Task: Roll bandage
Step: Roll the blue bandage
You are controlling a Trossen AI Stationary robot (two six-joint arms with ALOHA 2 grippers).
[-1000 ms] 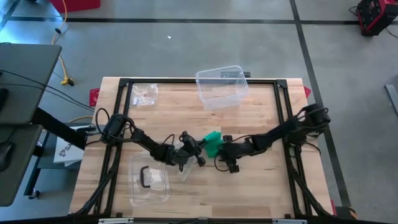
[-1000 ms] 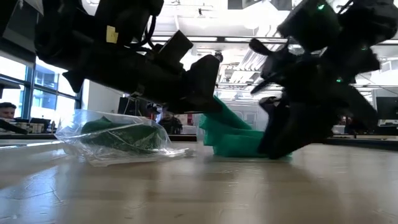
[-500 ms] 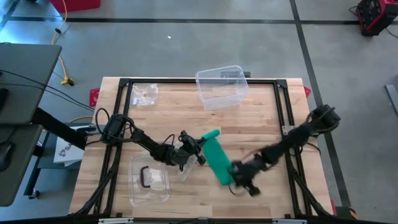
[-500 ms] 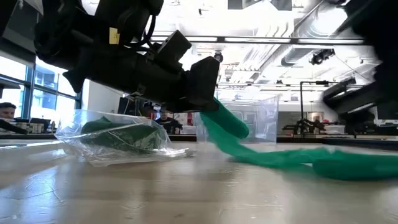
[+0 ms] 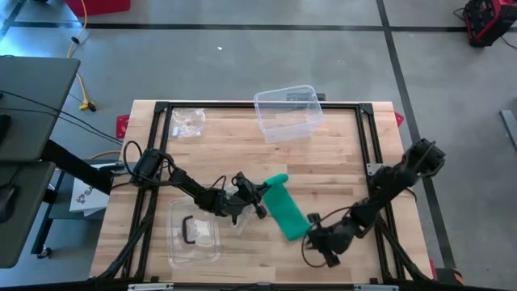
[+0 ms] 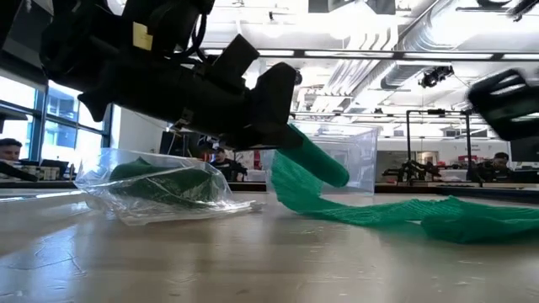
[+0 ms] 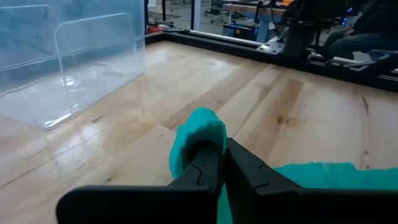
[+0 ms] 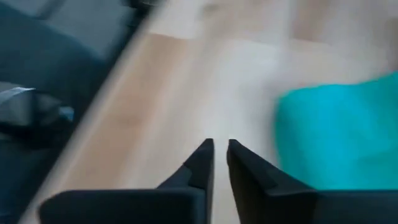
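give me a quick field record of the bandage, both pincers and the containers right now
bandage: green fabric strip, partly rolled, the roll held up at the left pincer and the rest lying on the wooden table
left pincer: shut on one end of the bandage, raised off the table
right pincer: nearly shut, empty, beside the bandage's other end
box: clear plastic tub, far side of the table
bag: clear plastic bag lying by the left arm

My high camera looks straight down on the whole table (image 5: 323,162). My low one sits at tabletop height, looking level across into the room. Each wrist camera looks forward close past its own fingers. All four views share the green bandage (image 5: 284,208) (image 6: 370,210) (image 7: 199,127) (image 8: 336,134)
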